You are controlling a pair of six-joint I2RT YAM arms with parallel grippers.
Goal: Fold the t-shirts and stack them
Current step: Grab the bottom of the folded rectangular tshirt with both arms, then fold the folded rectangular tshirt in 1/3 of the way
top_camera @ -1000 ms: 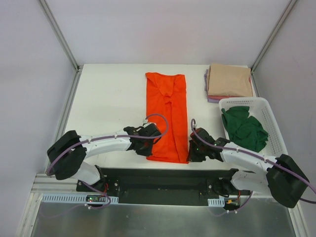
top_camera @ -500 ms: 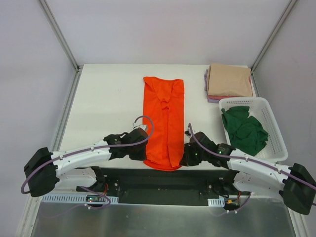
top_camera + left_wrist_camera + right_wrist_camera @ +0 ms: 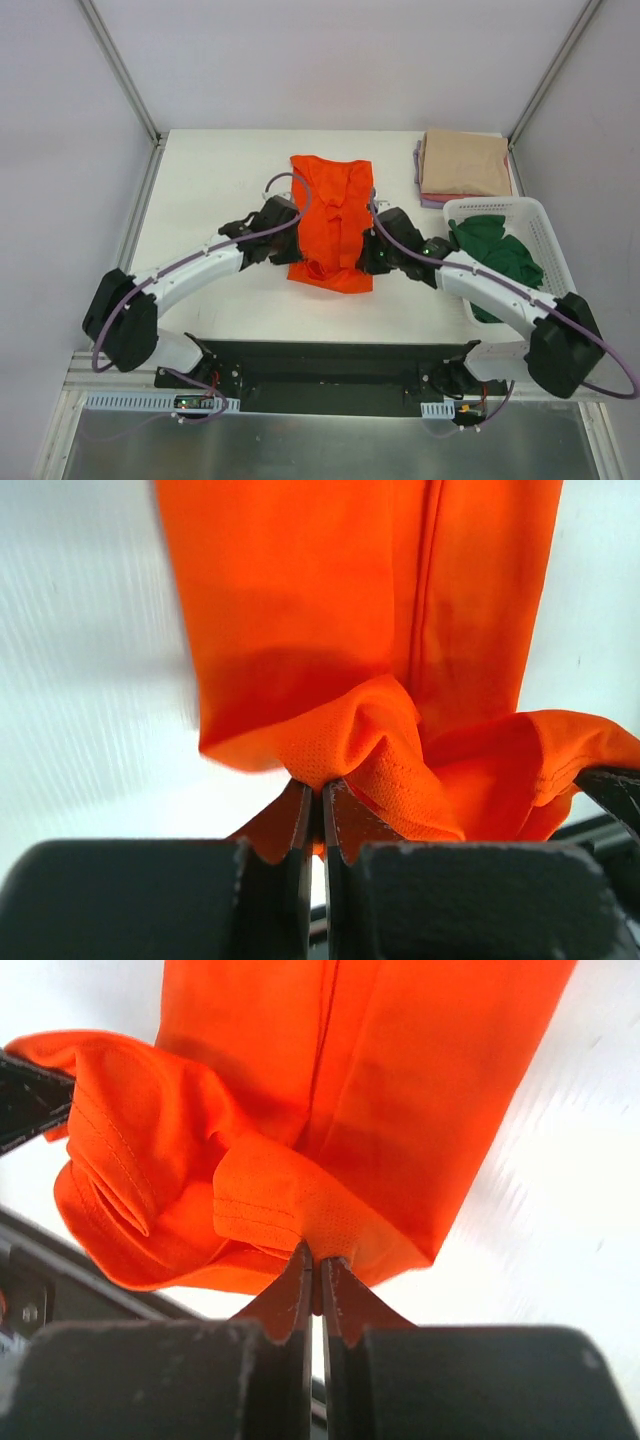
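Near the middle of the white table (image 3: pixel 220 180), the left gripper (image 3: pixel 320 790) and right gripper (image 3: pixel 315 1260), two in all, each have their jaws pressed together on the near hem of the one orange t-shirt (image 3: pixel 332 200), which is lifted and bunched. To the right, one white slatted basket (image 3: pixel 548 240) holds one dark green t-shirt (image 3: pixel 500 258). At the far right corner lies one folded stack (image 3: pixel 465 163), beige on top, seemingly pink and lilac beneath.

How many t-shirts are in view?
5. Orange shirt mid-table; green shirt in the basket; beige shirt tops the far-right stack, with pink shirt and lilac shirt edges showing beneath. Others may be hidden.
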